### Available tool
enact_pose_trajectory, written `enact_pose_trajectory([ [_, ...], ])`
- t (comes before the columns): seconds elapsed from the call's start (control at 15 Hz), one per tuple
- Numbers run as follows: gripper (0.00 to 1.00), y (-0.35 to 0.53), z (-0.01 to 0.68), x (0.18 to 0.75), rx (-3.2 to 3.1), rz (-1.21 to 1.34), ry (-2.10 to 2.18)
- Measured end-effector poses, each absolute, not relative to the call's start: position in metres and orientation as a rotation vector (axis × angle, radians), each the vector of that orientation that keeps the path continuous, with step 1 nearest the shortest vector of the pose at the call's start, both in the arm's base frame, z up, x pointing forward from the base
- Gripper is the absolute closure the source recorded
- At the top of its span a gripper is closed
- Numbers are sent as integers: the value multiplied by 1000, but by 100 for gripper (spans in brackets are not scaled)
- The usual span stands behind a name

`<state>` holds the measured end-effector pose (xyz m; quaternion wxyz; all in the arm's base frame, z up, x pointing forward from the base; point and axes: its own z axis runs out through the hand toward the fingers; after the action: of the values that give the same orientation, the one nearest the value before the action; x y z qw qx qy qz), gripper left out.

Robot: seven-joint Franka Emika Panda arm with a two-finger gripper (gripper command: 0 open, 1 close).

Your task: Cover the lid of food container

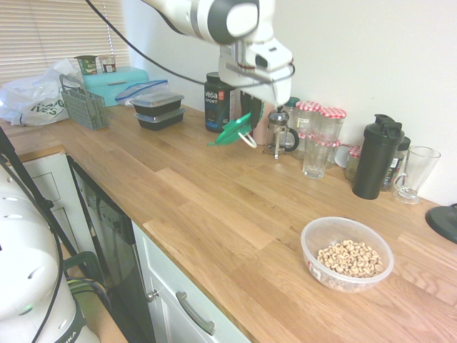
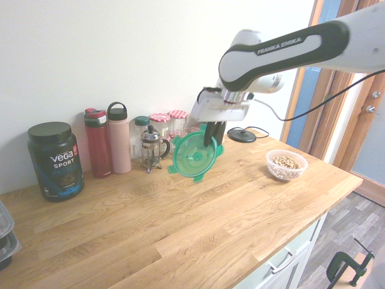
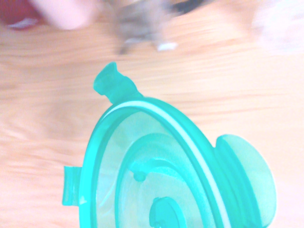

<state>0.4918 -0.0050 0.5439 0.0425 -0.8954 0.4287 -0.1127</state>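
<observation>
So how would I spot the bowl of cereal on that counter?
Find the long wooden counter, then the round clear bowl holding tan rings. Unlike the glass jars by the wall, it's wide, shallow and has no lid.

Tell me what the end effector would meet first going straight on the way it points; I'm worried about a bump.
Probably the wooden countertop: the end effector points down at it, though the green lid it holds may touch first. Depth is hard to judge.

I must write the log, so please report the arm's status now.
Jaws shut on green lid, lid tilted, clear of counter. Food container uncovered, cereal inside. Nothing seen blocking the container's top.
</observation>
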Motion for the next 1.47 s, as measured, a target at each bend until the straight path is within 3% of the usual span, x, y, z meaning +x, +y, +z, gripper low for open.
enact_pose_trajectory([
  [0.73, 100, -72, 590, 470, -3429, -689, 1575],
  [1.13, 100, -128, 528, 472, -3717, -807, 1877],
  [1.47, 100, -172, 478, 475, -3910, -693, 2166],
])
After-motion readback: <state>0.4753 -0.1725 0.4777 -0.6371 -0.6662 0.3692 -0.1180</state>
